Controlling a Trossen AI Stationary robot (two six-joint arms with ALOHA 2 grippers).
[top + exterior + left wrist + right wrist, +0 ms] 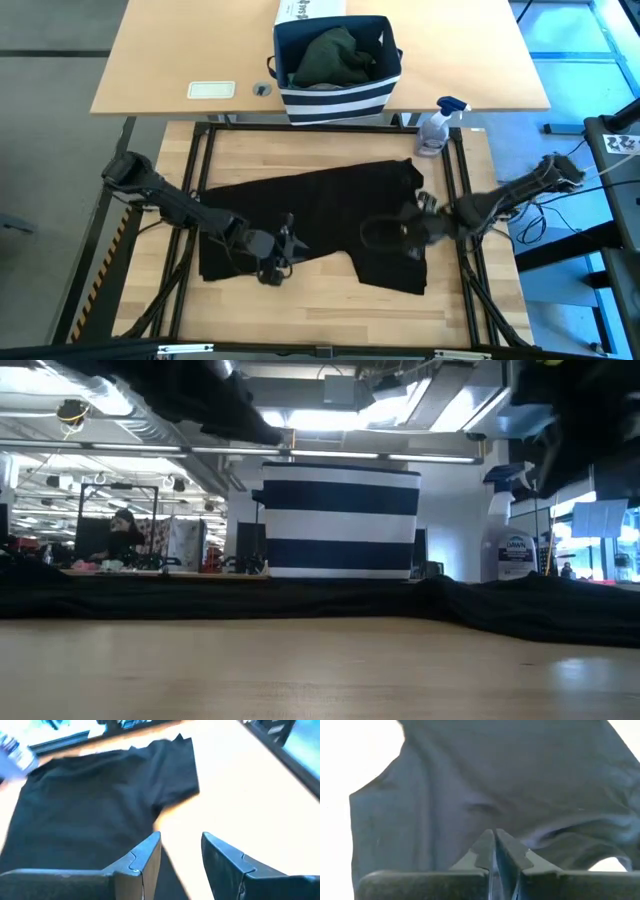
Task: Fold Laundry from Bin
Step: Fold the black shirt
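**Both arms low over the spread black garment**

In the high view the left arm reaches from the left edge, its left gripper (278,258) half open and empty at the lower hem of the black cloth garment (310,210). The right gripper (418,228) is closed and empty, held above the cloth. At top centre, the navy striped fabric bin (335,102) holds dark green laundry (332,58).

spray bottle (12,750) blurred, white box (310,10) cut off
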